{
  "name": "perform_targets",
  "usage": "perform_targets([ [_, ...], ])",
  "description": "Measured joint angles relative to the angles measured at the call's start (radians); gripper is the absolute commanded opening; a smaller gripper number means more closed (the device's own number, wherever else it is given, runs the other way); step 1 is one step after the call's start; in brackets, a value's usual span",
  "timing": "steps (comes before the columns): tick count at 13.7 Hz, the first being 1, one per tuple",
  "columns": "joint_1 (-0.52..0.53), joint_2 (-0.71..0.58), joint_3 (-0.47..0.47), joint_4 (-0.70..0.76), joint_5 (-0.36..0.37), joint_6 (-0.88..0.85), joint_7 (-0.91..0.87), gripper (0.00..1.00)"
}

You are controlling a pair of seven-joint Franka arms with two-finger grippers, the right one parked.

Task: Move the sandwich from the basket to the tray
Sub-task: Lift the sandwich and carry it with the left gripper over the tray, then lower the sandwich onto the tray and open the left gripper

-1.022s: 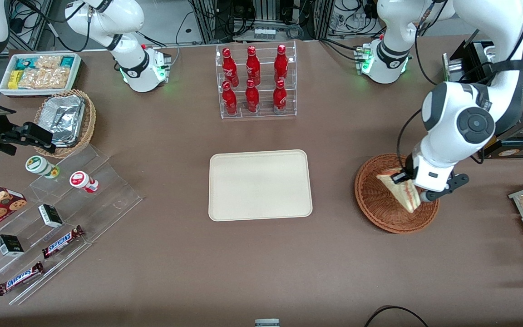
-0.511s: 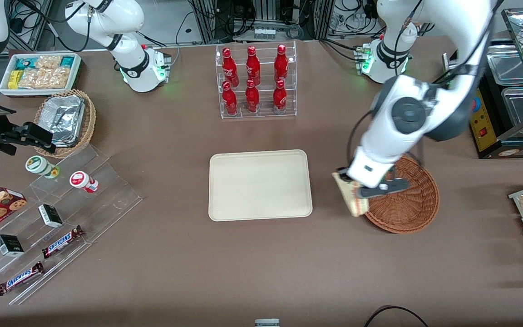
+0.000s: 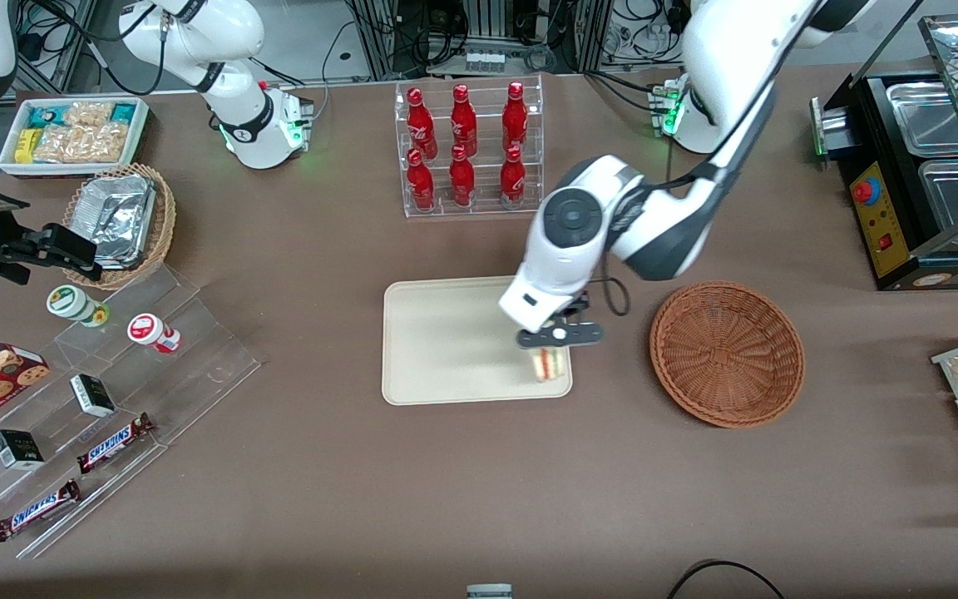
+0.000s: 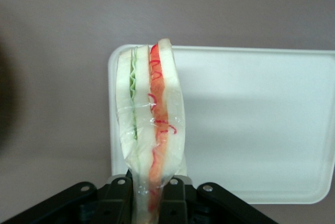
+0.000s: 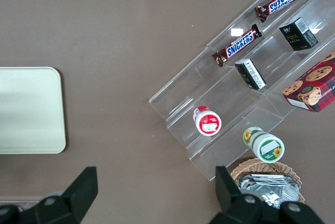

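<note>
My left gripper (image 3: 551,353) is shut on the sandwich (image 3: 549,364), a plastic-wrapped wedge of white bread with red-orange and green filling. It holds it above the corner of the cream tray (image 3: 446,341) that is nearest the front camera and the basket. In the left wrist view the sandwich (image 4: 152,124) stands on edge between the black fingers (image 4: 119,199) of the gripper (image 4: 148,203), over the tray's corner (image 4: 251,130). The reddish-brown wicker basket (image 3: 727,353) sits empty beside the tray, toward the working arm's end. The tray's edge also shows in the right wrist view (image 5: 29,110).
A clear rack of red bottles (image 3: 467,148) stands farther from the camera than the tray. A clear stepped stand with snack bars and cups (image 3: 105,399), a tan basket of foil containers (image 3: 121,220) and a white bin of snacks (image 3: 71,133) lie toward the parked arm's end.
My left gripper has carried the sandwich out of the basket and sideways to above the tray's near corner. The basket is now empty.
</note>
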Motion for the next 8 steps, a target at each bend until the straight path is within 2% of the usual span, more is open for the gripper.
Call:
perform_targets([
  [8,-0.124,0.179,0.001,0.104,0.059,0.019,-0.022,0.19],
])
